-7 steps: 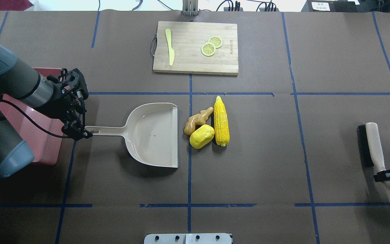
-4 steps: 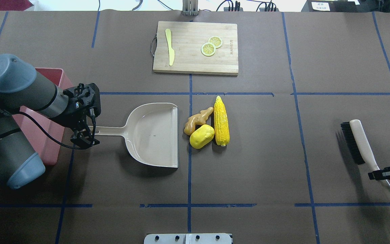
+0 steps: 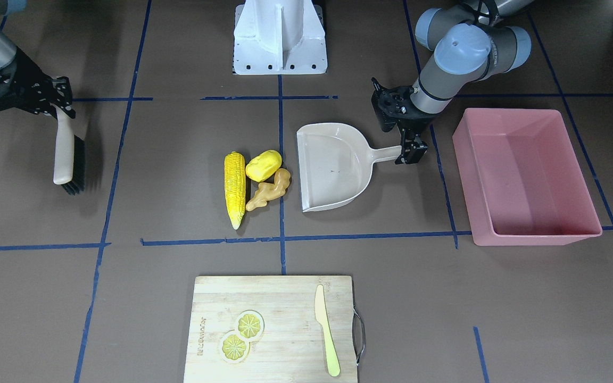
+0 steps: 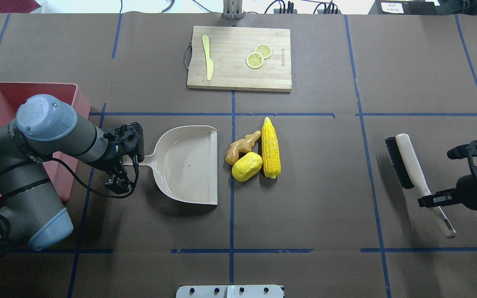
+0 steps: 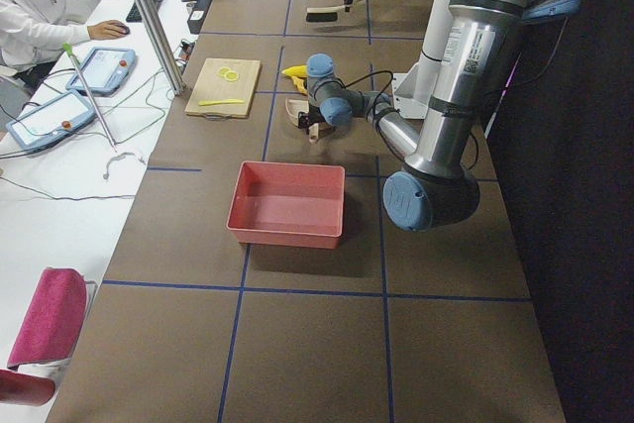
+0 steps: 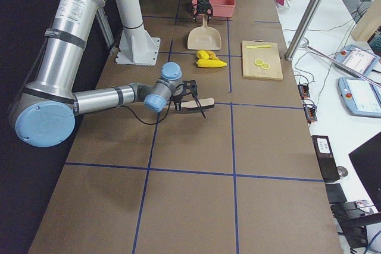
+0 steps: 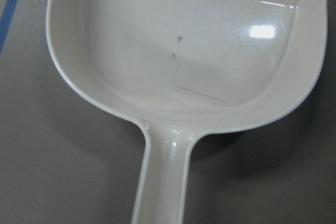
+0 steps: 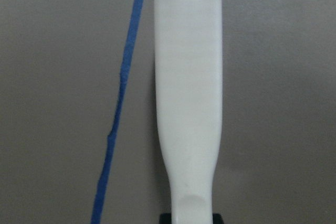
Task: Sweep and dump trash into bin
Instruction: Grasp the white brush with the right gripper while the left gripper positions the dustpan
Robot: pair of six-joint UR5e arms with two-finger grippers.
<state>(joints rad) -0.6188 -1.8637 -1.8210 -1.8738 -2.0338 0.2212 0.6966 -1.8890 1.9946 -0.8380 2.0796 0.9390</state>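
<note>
The trash lies in a cluster at mid-table: a corn cob [image 4: 271, 148] [image 3: 234, 189], a yellow potato-like lump [image 4: 246, 166] [image 3: 263, 165] and a tan ginger root [image 4: 240, 148] [image 3: 269, 194]. A beige dustpan [image 4: 189, 165] [image 3: 333, 167] [image 7: 184, 51] lies just to their left, its mouth facing them. My left gripper [image 4: 117, 182] [image 3: 412, 154] is open over the dustpan handle's end. The pink bin [image 4: 35, 85] [image 3: 546, 234] stands empty behind the left arm. My right gripper [image 4: 429, 201] [image 3: 59, 109] is shut on a brush [image 4: 406, 161] [image 3: 64, 154] by its handle [image 8: 186, 103].
A wooden cutting board [image 4: 238, 76] at the table's far side holds a pale yellow knife [image 4: 208, 58] and two lemon slices [image 4: 258, 56]. The robot's base plate [image 4: 230, 291] is at the near edge. Blue tape lines cross the brown table cover.
My left arm has swung right, bringing the gripper further along the dustpan handle. My right gripper has carried the brush left toward the trash. Dustpan and trash have not moved.
</note>
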